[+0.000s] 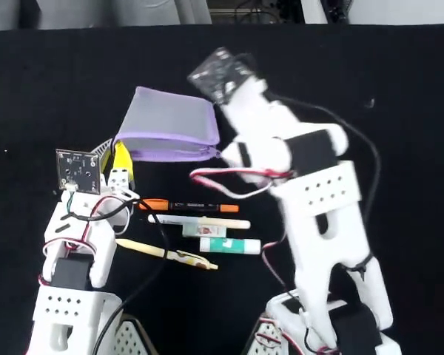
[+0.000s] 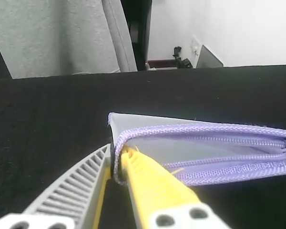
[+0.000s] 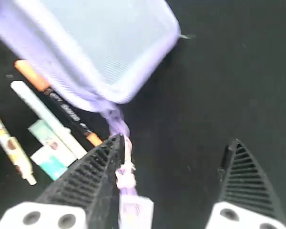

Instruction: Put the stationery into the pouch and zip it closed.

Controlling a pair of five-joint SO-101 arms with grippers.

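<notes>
Five pieces of stationery lie out on the black table [image 1: 399,89] at 6 o'clock of the pouch [image 1: 166,122], all of them outside it. The orange pen [image 1: 196,206] is nearest the pouch and the white pen [image 1: 200,220] is just beside it. Then come a small green-and-white block [image 1: 203,231], a green-and-white stick [image 1: 231,245], and a yellow pen [image 1: 166,254] lying aslant at the 7 o'clock end of the group. The lilac pouch itself sits at about 11 o'clock from the table's middle, with its zip edge facing the pens. Your left gripper [image 2: 117,157] is pressed together on the pouch's 8 o'clock corner, the grey finger [image 2: 81,186] and the yellow finger [image 2: 148,186] pinching the end of the zip tape between them. Your right gripper [image 3: 174,148] is at the pouch's 4 o'clock corner with its two black fingers [image 3: 100,162] spread wide. The zipper pull [image 3: 126,179], a lilac cord with a small tag, lies against the inner face of one finger, while the other finger stands well apart from it over bare table. In the high view your right arm [image 1: 325,214] leans in from 5 o'clock and its wrist is just beside the pouch's 3 o'clock end. You can tell from the left wrist view that the zip is open along its length.
</notes>
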